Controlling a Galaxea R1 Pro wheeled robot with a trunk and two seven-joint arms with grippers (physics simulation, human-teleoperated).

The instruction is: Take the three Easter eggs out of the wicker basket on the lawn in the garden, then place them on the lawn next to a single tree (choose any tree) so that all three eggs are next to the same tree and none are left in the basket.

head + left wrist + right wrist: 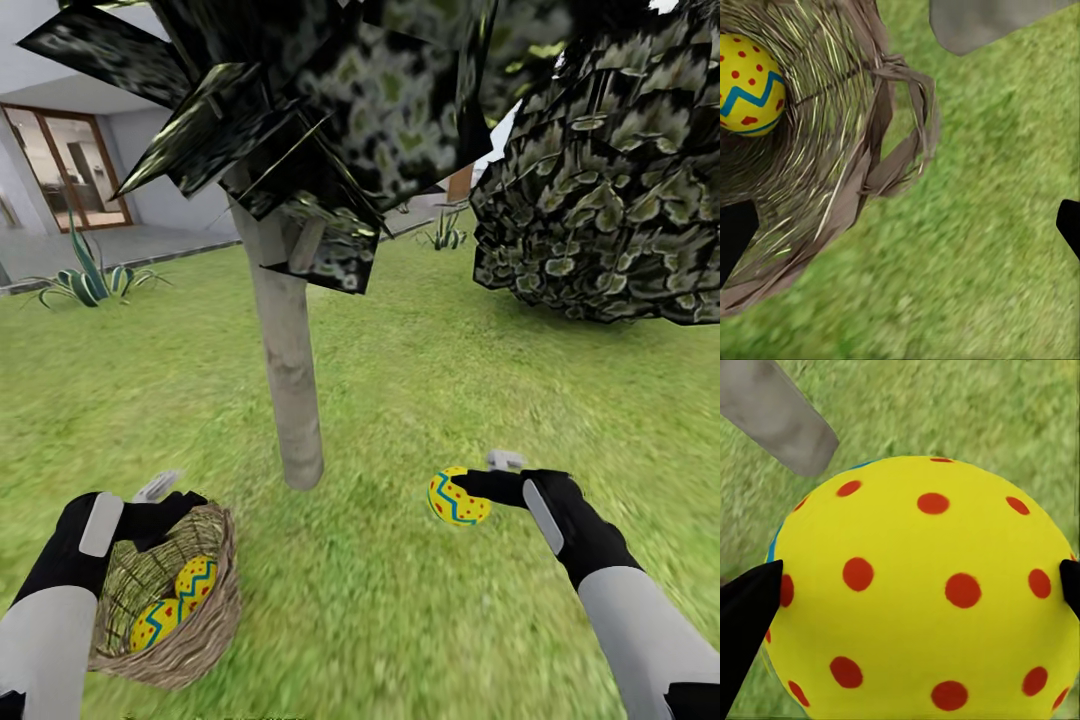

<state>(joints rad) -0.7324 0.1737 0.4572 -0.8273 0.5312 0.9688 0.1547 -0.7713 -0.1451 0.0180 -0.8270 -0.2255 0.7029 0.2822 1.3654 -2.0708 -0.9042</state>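
Note:
The tree's pale trunk (pixel 290 370) rises from the lawn (pixel 400 620) in the middle of the head view. To its right, just above the grass, my right gripper (pixel 478 482) is shut on one yellow Easter egg (pixel 452 500). Up close that egg (pixel 930 592) sits between the black fingertips (pixel 746 615), with the trunk (pixel 780 412) behind. At lower left the wicker basket (pixel 215 610) holds two eggs (pixel 197 578) (pixel 155 622). My left gripper (pixel 165 500) is open at the basket's far rim. The left wrist view has basket wall (pixel 855 172), one egg (pixel 748 82) and the trunk (pixel 982 22).
Dark angular foliage (pixel 330 90) hangs low over the trunk. A big dark bush (pixel 610 170) fills the upper right. A spiky green plant (pixel 90 280) grows at the left by a paved strip and a house with glass doors (pixel 70 165). Open grass lies around the trunk.

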